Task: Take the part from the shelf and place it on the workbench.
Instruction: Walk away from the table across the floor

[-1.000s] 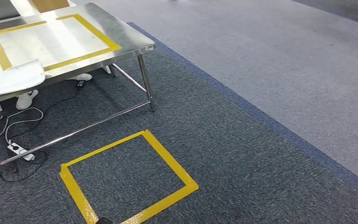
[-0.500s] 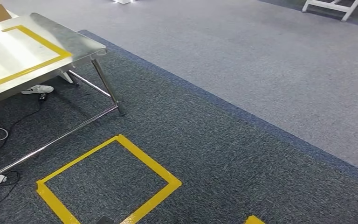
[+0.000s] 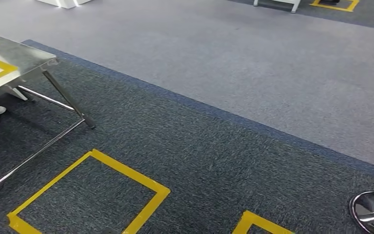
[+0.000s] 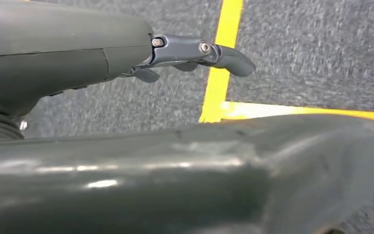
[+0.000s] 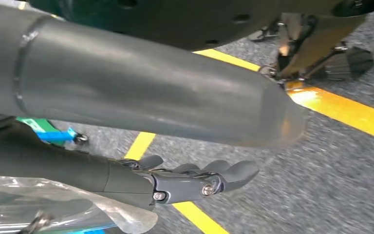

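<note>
A crinkled clear plastic bag [image 5: 53,204], likely the wrapped part, lies against the right hand [image 5: 185,183], whose fingers curl loosely; we cannot tell whether they grip it. We judge it light, soft-skinned and slippery, best taken around the solid core rather than the loose film. The left hand [image 4: 185,51] hangs over the carpet with fingers slightly bent; we cannot tell its state. The workbench [image 3: 24,58] shows one bare corner, beside a taped yellow square [image 3: 141,183].

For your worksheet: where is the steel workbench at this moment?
In the head view, the steel workbench sits at the far left edge, only its corner and a leg showing, just beyond the yellow tape square on the dark carpet.
</note>
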Controlling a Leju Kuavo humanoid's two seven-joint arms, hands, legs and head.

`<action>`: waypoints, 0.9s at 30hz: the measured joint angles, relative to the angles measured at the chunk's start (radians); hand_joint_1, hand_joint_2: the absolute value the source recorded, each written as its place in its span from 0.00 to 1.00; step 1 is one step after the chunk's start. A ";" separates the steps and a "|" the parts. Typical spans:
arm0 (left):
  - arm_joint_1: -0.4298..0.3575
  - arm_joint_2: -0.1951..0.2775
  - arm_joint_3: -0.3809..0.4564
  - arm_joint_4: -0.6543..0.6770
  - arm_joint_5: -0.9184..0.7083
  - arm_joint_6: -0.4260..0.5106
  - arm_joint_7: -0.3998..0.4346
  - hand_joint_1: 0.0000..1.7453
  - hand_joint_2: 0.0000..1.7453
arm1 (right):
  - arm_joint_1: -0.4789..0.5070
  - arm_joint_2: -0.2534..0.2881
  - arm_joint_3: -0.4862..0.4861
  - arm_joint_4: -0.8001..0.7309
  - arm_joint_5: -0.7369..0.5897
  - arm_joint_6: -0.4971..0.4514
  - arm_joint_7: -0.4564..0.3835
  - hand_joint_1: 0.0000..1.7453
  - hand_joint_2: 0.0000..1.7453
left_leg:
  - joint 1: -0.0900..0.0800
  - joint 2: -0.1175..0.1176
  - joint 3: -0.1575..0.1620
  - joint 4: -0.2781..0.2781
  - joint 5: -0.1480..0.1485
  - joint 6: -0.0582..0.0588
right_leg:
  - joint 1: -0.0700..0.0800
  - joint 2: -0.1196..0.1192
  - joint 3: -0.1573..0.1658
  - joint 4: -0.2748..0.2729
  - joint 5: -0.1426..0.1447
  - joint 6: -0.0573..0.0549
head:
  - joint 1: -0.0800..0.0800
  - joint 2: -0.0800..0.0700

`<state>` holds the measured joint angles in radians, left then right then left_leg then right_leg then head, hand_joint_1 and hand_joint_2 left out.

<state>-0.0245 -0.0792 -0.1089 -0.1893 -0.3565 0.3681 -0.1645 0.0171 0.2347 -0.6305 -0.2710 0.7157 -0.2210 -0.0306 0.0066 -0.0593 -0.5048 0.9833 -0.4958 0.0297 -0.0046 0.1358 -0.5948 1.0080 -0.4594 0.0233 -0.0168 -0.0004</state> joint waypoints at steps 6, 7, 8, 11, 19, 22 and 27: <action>0.004 -0.001 0.000 0.000 -0.001 -0.002 0.000 0.00 0.00 | -0.003 -0.004 -0.001 0.001 0.002 0.000 0.001 0.00 0.00 | -0.002 0.102 0.002 -0.018 0.010 0.004 | -0.006 -0.130 -0.126 0.263 -0.130 0.026 | 0.011 0.000; 0.003 -0.001 0.000 0.000 -0.001 -0.002 0.000 0.00 0.00 | -0.002 -0.005 -0.001 0.002 0.002 0.000 0.001 0.00 0.00 | -0.001 0.117 0.001 -0.017 0.008 0.002 | -0.010 -0.136 -0.110 0.245 -0.114 0.030 | 0.011 0.000; 0.002 -0.002 0.000 0.000 -0.001 -0.002 0.000 0.00 0.00 | -0.001 -0.006 -0.002 0.002 0.002 0.000 0.001 0.00 0.00 | 0.000 0.131 0.002 -0.015 0.006 -0.002 | -0.013 -0.147 -0.074 0.188 -0.086 0.033 | 0.011 0.000; 0.000 -0.001 0.000 0.000 -0.001 -0.003 0.001 0.00 0.00 | -0.006 -0.007 -0.003 0.002 0.003 0.000 0.001 0.00 0.00 | -0.002 0.163 0.004 0.000 -0.006 -0.021 | -0.014 -0.210 0.034 0.011 -0.036 0.029 | 0.010 0.000; -0.003 -0.002 0.000 0.000 -0.002 -0.006 0.006 0.00 0.00 | -0.013 -0.010 -0.009 0.009 0.005 -0.007 0.002 0.00 0.00 | 0.006 0.090 -0.070 0.178 -0.121 -0.051 | -0.006 -0.144 0.029 -0.001 -0.024 -0.026 | -0.002 0.000; 0.007 -0.002 0.000 0.000 0.002 -0.008 0.007 0.00 0.00 | -0.014 -0.010 -0.010 0.013 0.006 -0.009 0.002 0.00 0.00 | 0.002 0.067 -0.128 0.294 -0.136 -0.036 | 0.004 -0.094 0.025 0.000 -0.019 -0.034 | -0.002 0.000; 0.009 0.007 0.001 0.000 0.007 -0.016 0.004 0.00 0.00 | -0.015 -0.007 -0.011 0.019 0.011 -0.006 0.003 0.00 0.00 | -0.009 -0.023 -0.022 0.042 -0.005 -0.003 | 0.006 -0.022 0.018 0.003 -0.010 -0.027 | -0.003 0.000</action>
<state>-0.0156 -0.0723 -0.1083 -0.1888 -0.3498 0.3524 -0.1603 0.0021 0.2277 -0.6419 -0.2518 0.7266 -0.2270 -0.0275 -0.0026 -0.0826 -0.5266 1.0251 -0.5011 0.0266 0.0013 0.1137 -0.5768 1.0112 -0.4699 -0.0041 -0.0195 -0.0004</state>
